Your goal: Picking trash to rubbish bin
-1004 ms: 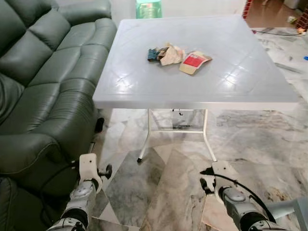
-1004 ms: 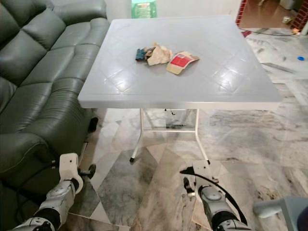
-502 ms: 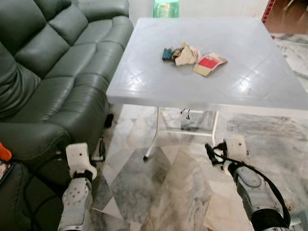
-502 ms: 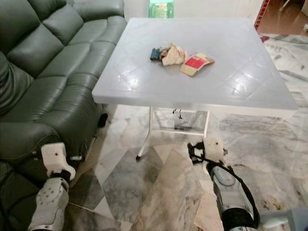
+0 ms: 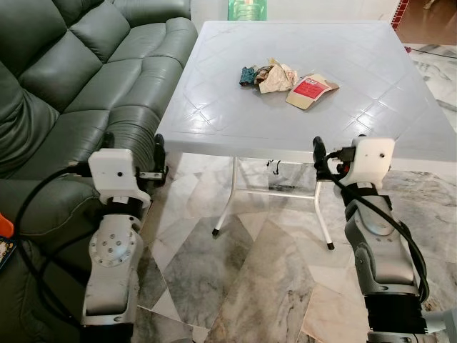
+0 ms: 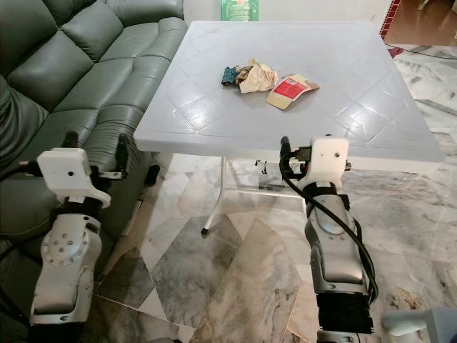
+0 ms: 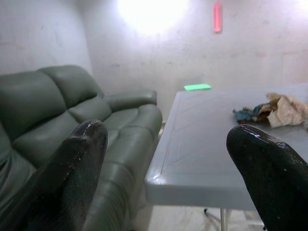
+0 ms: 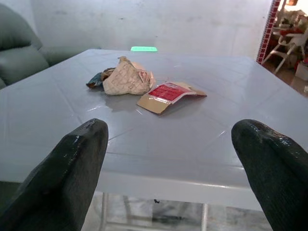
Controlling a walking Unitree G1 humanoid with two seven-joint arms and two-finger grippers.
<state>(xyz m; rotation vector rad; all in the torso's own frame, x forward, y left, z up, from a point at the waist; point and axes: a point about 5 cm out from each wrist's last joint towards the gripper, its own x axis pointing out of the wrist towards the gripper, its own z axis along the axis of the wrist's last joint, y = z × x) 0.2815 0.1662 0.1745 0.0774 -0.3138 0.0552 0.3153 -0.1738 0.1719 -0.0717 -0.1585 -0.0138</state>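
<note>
Both grippers are raised in front of the grey folding table [image 5: 214,121] with their black fingers spread wide and nothing between them. Left gripper [image 5: 132,153] sits off the table's near left corner, close against the arm of the dark green leather sofa [image 5: 78,78]; its wrist view looks past the sofa and along the table's left edge. Right gripper [image 5: 335,153] is held at the table's near edge, toward the near right corner — its wrist view looks straight across the tabletop at the trash.

That trash lies in a loose cluster about midway between the near and far edges of the table, around the middle between the left and right edges. A crumpled tan paper wrapper [image 8: 127,78] is in the centre, with a small dark blue-green scrap [image 8: 96,79] touching it on the side toward the sofa. Just beside the wrapper, on the other side, lies a flattened brown cardboard packet [image 8: 168,95] with a red label — well apart from either gripper.

Beyond the table's far edge a green item [image 5: 246,8] shows. Marble-patterned floor tiles [image 5: 235,286] lie below.
</note>
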